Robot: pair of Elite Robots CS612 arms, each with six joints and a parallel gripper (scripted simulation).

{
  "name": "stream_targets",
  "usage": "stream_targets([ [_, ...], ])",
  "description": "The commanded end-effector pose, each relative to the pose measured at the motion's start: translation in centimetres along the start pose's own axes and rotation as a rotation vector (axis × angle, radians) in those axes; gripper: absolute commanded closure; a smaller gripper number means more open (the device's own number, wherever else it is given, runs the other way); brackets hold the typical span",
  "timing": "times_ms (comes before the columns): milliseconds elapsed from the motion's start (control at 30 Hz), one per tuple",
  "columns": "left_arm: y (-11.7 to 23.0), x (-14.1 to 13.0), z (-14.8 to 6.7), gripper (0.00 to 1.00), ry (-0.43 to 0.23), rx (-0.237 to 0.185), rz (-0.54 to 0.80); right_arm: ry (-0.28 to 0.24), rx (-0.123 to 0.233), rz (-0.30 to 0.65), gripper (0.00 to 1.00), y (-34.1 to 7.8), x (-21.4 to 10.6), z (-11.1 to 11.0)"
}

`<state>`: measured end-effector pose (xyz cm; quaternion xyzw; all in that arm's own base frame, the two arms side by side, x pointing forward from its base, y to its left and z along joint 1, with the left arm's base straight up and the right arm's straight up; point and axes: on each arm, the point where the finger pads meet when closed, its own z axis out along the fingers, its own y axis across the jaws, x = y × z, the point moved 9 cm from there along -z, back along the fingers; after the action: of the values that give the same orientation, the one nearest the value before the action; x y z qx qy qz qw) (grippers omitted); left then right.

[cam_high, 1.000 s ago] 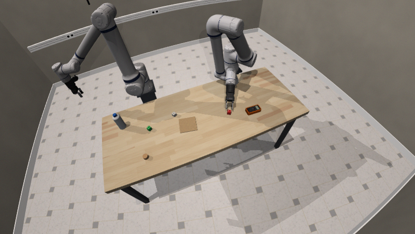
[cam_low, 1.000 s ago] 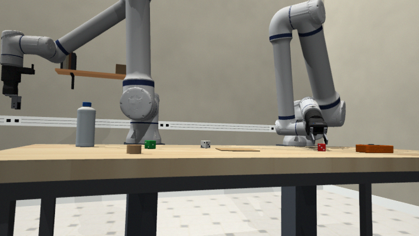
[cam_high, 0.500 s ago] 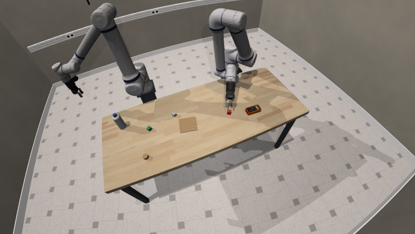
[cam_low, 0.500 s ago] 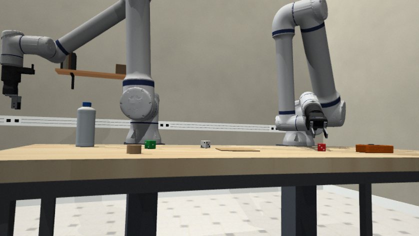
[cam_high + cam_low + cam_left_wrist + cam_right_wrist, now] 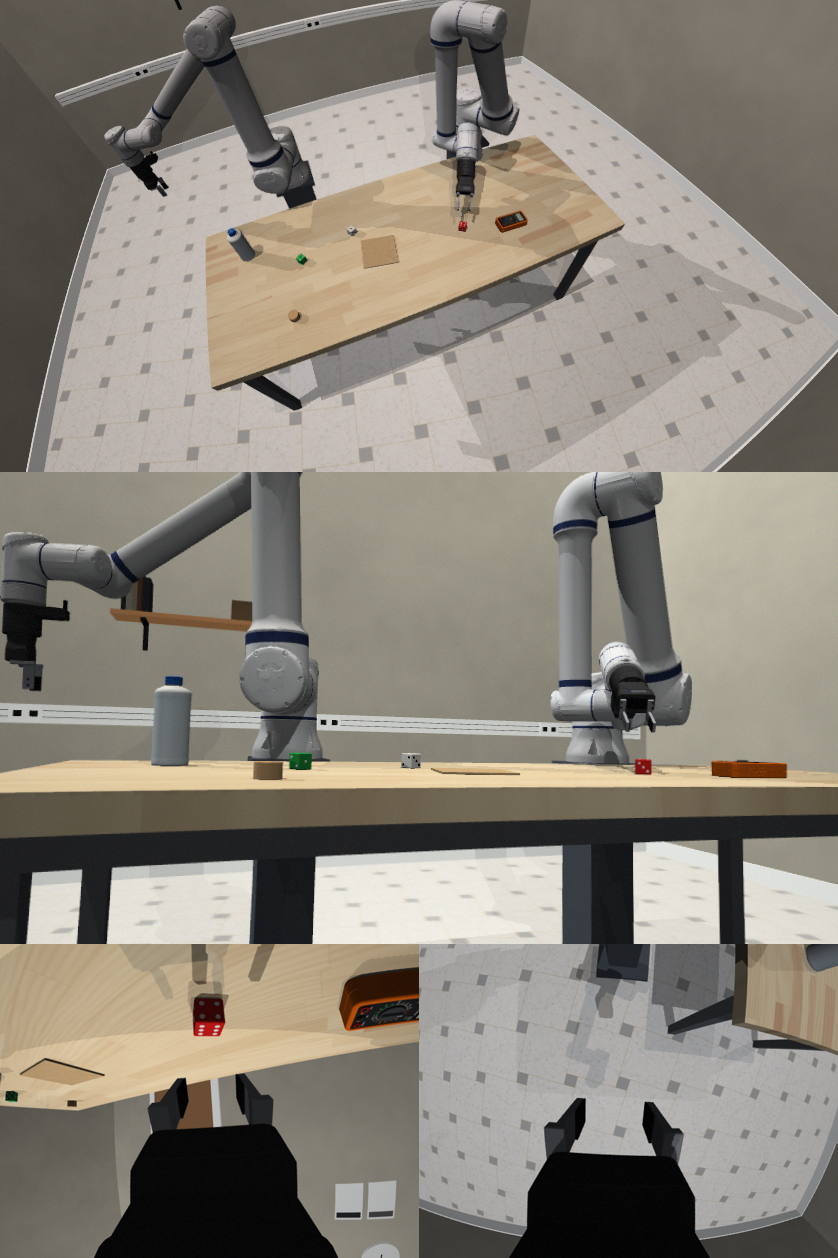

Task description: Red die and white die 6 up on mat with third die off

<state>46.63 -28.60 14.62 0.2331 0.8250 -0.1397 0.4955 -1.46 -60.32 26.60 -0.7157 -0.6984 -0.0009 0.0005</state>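
Observation:
The red die (image 5: 462, 226) (image 5: 643, 766) (image 5: 208, 1016) sits flat on the table, off the mat, with 6 on top and 4 facing the left arm. My left gripper (image 5: 464, 209) (image 5: 639, 729) (image 5: 211, 1088) is open and empty, above and behind the die, tilted. The white die (image 5: 351, 231) (image 5: 410, 760) lies off the mat near its back edge; its top is too small to read. The green die (image 5: 301, 259) (image 5: 300, 761) (image 5: 11, 1096) is off the mat. The tan mat (image 5: 379, 252) (image 5: 475, 771) (image 5: 62, 1072) holds nothing. My right gripper (image 5: 32, 686) (image 5: 614, 1111) is open and empty, beyond the table's end.
An orange multimeter (image 5: 511, 221) (image 5: 748, 769) (image 5: 382, 1004) lies beside the red die. A grey bottle (image 5: 240, 245) (image 5: 171, 724) with a blue cap stands near the green die. A brown cylinder (image 5: 293, 315) (image 5: 267, 770) (image 5: 72, 1103) stands nearer the front edge.

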Motion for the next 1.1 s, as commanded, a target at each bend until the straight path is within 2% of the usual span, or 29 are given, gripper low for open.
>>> stream_targets([
  [0, 0.0, -0.1, -0.1, 0.13, 0.000, 0.000, 0.000, -0.002, 0.000, 0.000, 0.00, 0.0, -0.1, -0.1],
  [567, -0.1, -0.7, 0.2, 0.13, 0.046, 0.000, 0.001, -0.002, 0.000, 0.000, 0.00, 0.0, -0.1, -0.1],
  [833, 0.0, -1.8, 0.3, 0.13, 0.131, 0.000, -0.001, -0.002, 0.000, 0.000, 0.00, 0.0, -0.1, -0.1],
  [1067, 0.0, -3.3, 0.9, 0.13, 0.244, 0.000, 0.000, -0.002, 0.000, 0.000, 0.00, 0.0, -0.1, -0.1],
])
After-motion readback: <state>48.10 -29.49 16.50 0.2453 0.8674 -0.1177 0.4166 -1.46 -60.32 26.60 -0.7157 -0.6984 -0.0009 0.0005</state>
